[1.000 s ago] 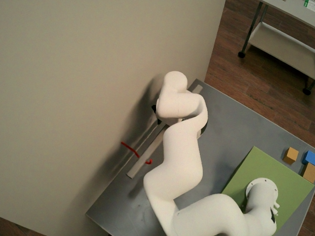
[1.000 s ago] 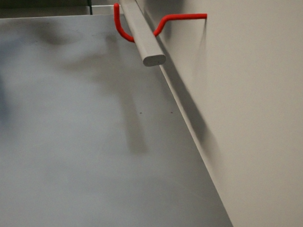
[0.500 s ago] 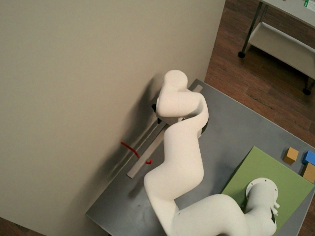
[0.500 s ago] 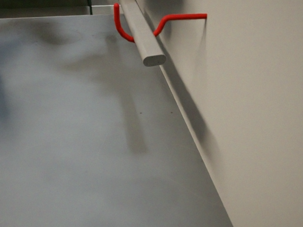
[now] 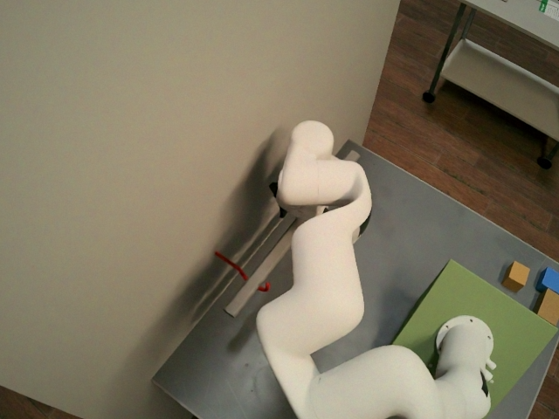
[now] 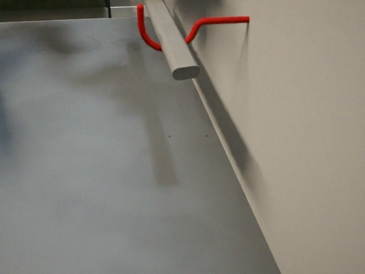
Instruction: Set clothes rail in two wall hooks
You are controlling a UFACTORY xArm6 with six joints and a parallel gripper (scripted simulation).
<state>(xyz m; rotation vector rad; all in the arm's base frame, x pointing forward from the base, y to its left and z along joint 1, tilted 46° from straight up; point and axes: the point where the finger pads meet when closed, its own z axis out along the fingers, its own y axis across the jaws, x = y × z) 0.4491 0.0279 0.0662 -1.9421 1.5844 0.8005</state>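
Note:
The grey clothes rail [image 5: 266, 265] [image 6: 177, 47] runs along the foot of the beige wall [image 5: 135, 135] [image 6: 294, 117]. Its near end rests in the bend of a red wall hook [image 5: 232, 264] [image 6: 218, 20], above the grey table [image 5: 406, 216] [image 6: 88, 147]. The far hook is hidden behind my arm. My gripper [image 5: 277, 200] hangs over the rail's far half, mostly hidden under the white wrist. Only dark finger parts show beside the rail. It is open, with nothing held between the fingers. The gripper does not show in the exterior view.
A green mat [image 5: 456, 292] lies under the arm's base. Two orange blocks [image 5: 515, 276] [image 5: 548, 306] and a blue block [image 5: 549, 278] sit at the table's right edge. A white wheeled cart [image 5: 496, 81] stands on the wooden floor beyond.

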